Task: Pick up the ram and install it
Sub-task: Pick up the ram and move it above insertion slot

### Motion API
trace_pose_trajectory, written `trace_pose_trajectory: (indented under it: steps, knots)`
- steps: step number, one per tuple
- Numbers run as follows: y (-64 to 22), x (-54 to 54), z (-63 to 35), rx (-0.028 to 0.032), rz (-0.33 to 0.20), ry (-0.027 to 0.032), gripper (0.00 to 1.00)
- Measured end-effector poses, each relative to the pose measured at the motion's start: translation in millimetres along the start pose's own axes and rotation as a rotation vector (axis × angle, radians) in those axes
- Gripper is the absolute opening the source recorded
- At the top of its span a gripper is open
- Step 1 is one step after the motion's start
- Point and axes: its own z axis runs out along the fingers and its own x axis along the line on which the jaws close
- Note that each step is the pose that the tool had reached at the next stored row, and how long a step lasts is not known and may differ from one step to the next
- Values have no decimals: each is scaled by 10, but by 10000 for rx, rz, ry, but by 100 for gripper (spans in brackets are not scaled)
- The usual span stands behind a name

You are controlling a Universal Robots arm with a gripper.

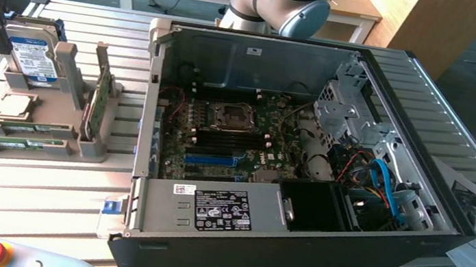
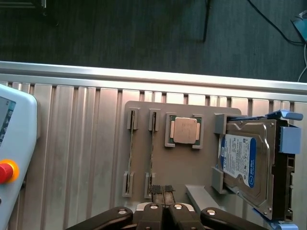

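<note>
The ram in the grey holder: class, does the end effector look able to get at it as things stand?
Probably yes: the end effector hovers above the holder, and nothing lies between it and the ram, which stands on edge in slots. Its fingers are shut, so they must open first.

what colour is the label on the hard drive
Blue with white patches; the label on the hard drive shows best in the wrist view.
</note>
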Motion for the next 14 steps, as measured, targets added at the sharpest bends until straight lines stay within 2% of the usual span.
trace_pose_trajectory:
  steps: [14]
  knots:
    - [0,0,0,0,30,-1,11]
